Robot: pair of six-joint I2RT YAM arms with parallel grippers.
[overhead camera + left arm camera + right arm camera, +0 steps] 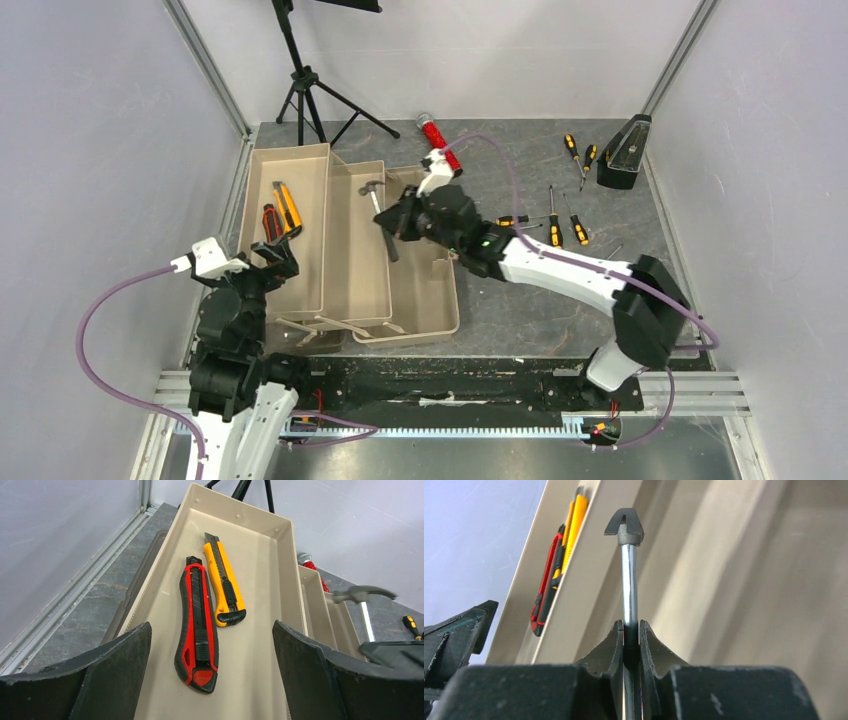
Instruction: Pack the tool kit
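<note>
The tan tool kit (440,300) lies open with its trays folded out to the left. A red utility knife (197,625) and an orange one (225,582) lie side by side in the leftmost tray (300,275). My left gripper (211,627) hovers open over that tray's near end, holding nothing. My right gripper (630,630) is shut on the shaft of the small hammer (628,565). It holds the hammer (378,205) above the middle tray, head pointing away. Several black-orange screwdrivers (553,228) lie on the table right of the box.
A red glittery cylinder (440,145) lies behind the box. The black metronome (622,150) stands at the far right corner. A tripod (305,90) stands at the table's back edge. White walls close in left and right.
</note>
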